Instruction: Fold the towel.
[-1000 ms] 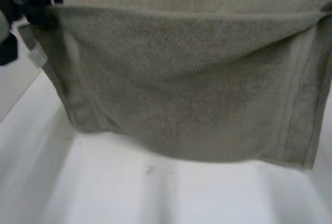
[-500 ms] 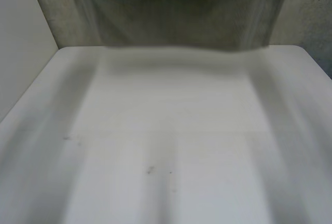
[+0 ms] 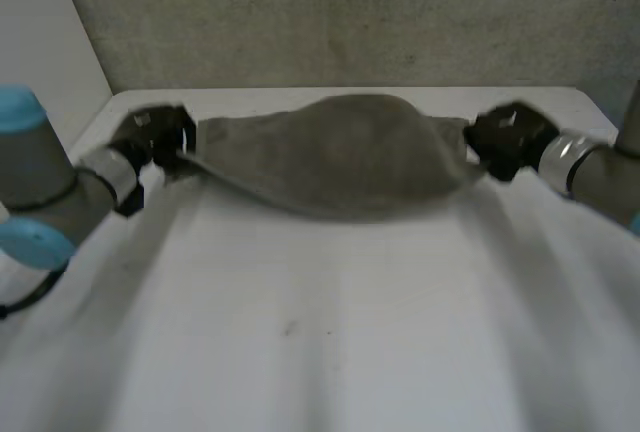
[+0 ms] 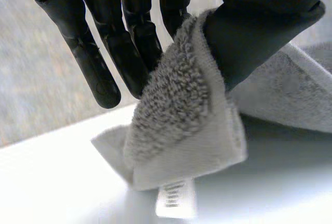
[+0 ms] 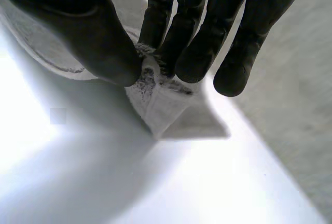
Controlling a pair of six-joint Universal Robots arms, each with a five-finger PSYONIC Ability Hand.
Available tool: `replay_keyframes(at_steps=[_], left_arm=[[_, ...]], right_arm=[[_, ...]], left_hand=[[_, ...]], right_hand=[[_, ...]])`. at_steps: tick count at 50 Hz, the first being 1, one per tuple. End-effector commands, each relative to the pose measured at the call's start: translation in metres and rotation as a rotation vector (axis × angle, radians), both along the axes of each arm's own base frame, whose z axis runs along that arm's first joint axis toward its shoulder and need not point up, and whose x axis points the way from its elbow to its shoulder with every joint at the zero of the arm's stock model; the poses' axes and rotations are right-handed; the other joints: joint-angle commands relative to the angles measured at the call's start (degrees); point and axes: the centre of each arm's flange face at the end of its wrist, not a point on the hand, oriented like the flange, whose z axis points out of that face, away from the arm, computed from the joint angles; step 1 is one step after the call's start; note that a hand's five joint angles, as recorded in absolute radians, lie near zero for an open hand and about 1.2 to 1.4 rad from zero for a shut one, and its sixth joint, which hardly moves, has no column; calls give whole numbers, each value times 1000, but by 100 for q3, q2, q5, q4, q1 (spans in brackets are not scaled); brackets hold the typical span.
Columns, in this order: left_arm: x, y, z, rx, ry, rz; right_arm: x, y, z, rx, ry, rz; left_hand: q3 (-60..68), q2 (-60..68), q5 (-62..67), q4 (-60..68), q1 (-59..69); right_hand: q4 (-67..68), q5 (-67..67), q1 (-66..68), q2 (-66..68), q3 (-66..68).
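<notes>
A grey-green towel (image 3: 340, 157) hangs stretched between my two hands over the far part of the white table (image 3: 330, 332), its middle billowed up. My left hand (image 3: 155, 142) pinches the towel's left corner (image 4: 181, 130) between thumb and fingers; a small white label hangs from that corner. At the other end my right hand (image 3: 505, 139) is shut on the right corner (image 5: 155, 99), thumb pressed against the fingers just above the table.
A grey textured wall (image 3: 340, 17) rises behind the table's far edge. A white panel (image 3: 35, 42) stands at the left. The near part of the table lies bare in front of the towel.
The towel, held up close to the camera a second ago, has swung away and down to the far part of the table. Both hands now show at its ends.
</notes>
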Motion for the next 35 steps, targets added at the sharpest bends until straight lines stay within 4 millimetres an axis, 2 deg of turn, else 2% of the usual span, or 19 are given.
replay_keyframes(at_steps=[1, 2, 4, 7, 9, 13, 14, 18, 19, 20, 21, 22, 23, 26, 27, 28, 29, 32, 35], left_arm=[[3, 16, -35, 11, -155, -26], [5, 19, -31, 8, -161, -23], [7, 22, -23, 0, -162, -18], [9, 31, -8, -12, -164, -18], [10, 36, 1, -23, -162, -16], [14, 59, 25, -36, -165, -17], [14, 59, 25, -36, -165, -17], [18, 87, 34, -1, -182, -22], [21, 97, 35, 17, -199, -21], [21, 97, 35, 17, -199, -21], [26, 107, 35, 37, -222, -18], [26, 107, 35, 37, -222, -18], [31, 118, 36, 56, -253, -16], [42, 139, 34, 105, -327, -15], [45, 150, 35, 117, -363, -27], [45, 150, 35, 117, -363, -27], [46, 160, 37, 113, -382, -46], [49, 169, 35, 112, -378, -82], [56, 161, 34, 93, -351, -88]], right_arm=[[-8, 4, -21, 28, 63, -25], [-8, 4, -21, 28, 63, -25], [-11, 10, 10, -38, 53, -38], [-15, 13, 24, -64, 49, -49], [-33, 18, 45, -94, 49, -95], [-48, 31, 64, -85, 58, -128], [-52, 38, 69, -60, 62, -136], [-63, 51, 71, 3, 88, -154], [-72, 56, 67, 37, 123, -163], [-81, 63, 65, 63, 175, -166], [-81, 63, 65, 63, 175, -166], [-88, 72, 63, 84, 234, -158], [-92, 82, 61, 106, 288, -141], [-96, 93, 59, 133, 334, -120], [-99, 103, 57, 153, 372, -102], [-101, 112, 57, 164, 399, -88], [-101, 112, 57, 164, 400, -88], [-103, 121, 55, 170, 427, -66], [-103, 121, 51, 170, 429, -61]], left_hand=[[1027, 1017, 1095, 1019, 1134], [1027, 1017, 1095, 1019, 1134], [1027, 1017, 1095, 1019, 1134], [1027, 1017, 1095, 1019, 1134], [1027, 1017, 1095, 1019, 1134], [1027, 1017, 1095, 1019, 1134], [1027, 1017, 1095, 1019, 1134], [1027, 1017, 1095, 1019, 1134], [1027, 1017, 1095, 1019, 1134], [1027, 1017, 1095, 1019, 1134], [1027, 1017, 1095, 1019, 1134], [1027, 1017, 1095, 1019, 1134], [1027, 1017, 1095, 1019, 1134], [1027, 1017, 1095, 1019, 1134], [1027, 1017, 1095, 1019, 1134], [1027, 1017, 1095, 1019, 1134], [1027, 1017, 1095, 1019, 1134], [1027, 1017, 1095, 1019, 1134], [1027, 1017, 1095, 1019, 1134]], right_hand=[[149, 478, 84, 196, 178], [149, 478, 84, 196, 178], [149, 478, 84, 196, 178], [149, 478, 84, 196, 178], [149, 478, 84, 196, 178], [149, 478, 84, 196, 178], [149, 478, 84, 196, 178], [149, 478, 84, 196, 178], [149, 478, 84, 196, 178], [149, 478, 84, 196, 178], [149, 478, 84, 196, 178], [149, 478, 84, 196, 178], [149, 478, 84, 196, 178], [149, 478, 84, 196, 178], [149, 478, 84, 196, 178], [149, 478, 84, 196, 178], [149, 478, 84, 196, 178], [149, 478, 84, 196, 178], [149, 478, 84, 196, 178]])
